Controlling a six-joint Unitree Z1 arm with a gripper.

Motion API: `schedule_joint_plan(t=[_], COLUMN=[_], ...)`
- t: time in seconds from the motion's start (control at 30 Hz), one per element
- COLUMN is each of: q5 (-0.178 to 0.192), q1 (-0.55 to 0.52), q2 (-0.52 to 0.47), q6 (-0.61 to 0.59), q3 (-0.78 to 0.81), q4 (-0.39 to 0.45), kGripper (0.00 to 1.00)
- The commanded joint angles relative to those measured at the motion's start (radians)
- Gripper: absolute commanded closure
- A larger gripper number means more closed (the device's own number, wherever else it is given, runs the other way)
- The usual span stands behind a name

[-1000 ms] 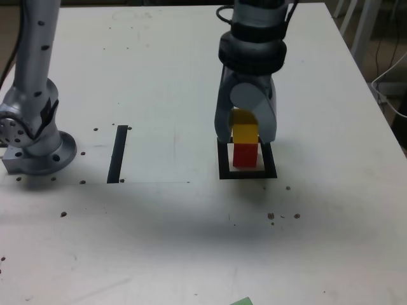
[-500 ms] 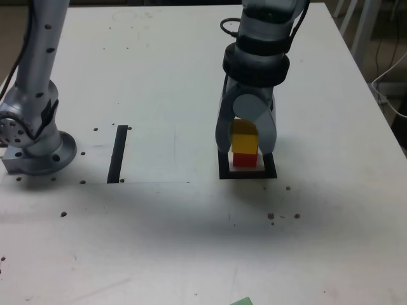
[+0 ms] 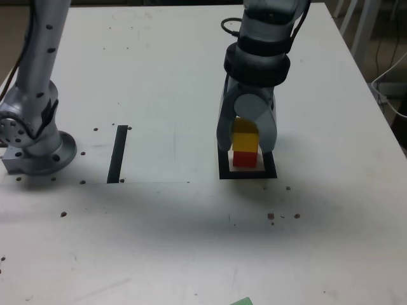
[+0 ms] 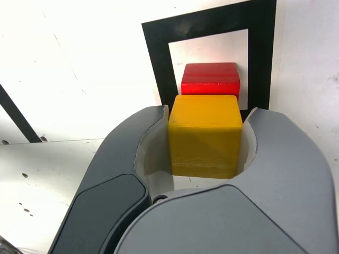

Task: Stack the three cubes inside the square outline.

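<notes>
gripper (image 3: 246, 141): fingers (image 4: 275, 159) clenched on yellow cube (image 3: 245, 138) | yellow cube: resting atop red cube (image 3: 245, 158) | red cube: inside square outline (image 3: 222, 173) on worktop (image 3: 191, 241) | green cube (image 3: 241, 302): well apart from square outline, at frame edge

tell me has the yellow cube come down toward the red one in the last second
Yes. In the exterior view the yellow cube, shut in the hand, has dropped toward the square outline and covers more of the red cube than before.
</notes>
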Motion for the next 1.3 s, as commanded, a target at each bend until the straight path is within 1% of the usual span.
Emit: schedule_joint_plan(t=[0.0, 0.03, 0.07, 0.17, 0.2, 0.23, 0.27, 0.33, 0.6, 0.87, 0.93, 1.03, 1.27], q5=[0.004, 0.006, 0.007, 0.008, 0.008, 0.009, 0.009, 0.010, 0.018, 0.062, 0.068, 0.069, 0.070], q1=[0.004, 0.004, 0.005, 0.005, 0.005, 0.005, 0.005, 0.005, 0.005, -0.016, -0.041, -0.089, -0.237], q2=[0.004, 0.004, 0.004, 0.004, 0.004, 0.003, 0.003, 0.003, -0.017, -0.143, -0.175, -0.198, -0.201], q6=[0.000, 0.001, 0.002, 0.006, 0.007, 0.008, 0.009, 0.009, 0.007, -0.026, -0.030, -0.032, -0.037], q3=[-0.002, -0.001, 0.000, 0.006, 0.008, 0.010, 0.012, 0.015, 0.038, 0.116, 0.138, 0.161, 0.169], q4=[-0.003, -0.004, -0.005, -0.009, -0.010, -0.010, -0.011, -0.012, -0.014, -0.020, -0.027, -0.039, -0.052], kGripper=[0.71, 0.65, 0.55, 0.22, 0.13, 0.06, 0.03, 0.01, 0.01, 0.01, 0.01, 0.01, 0.00])
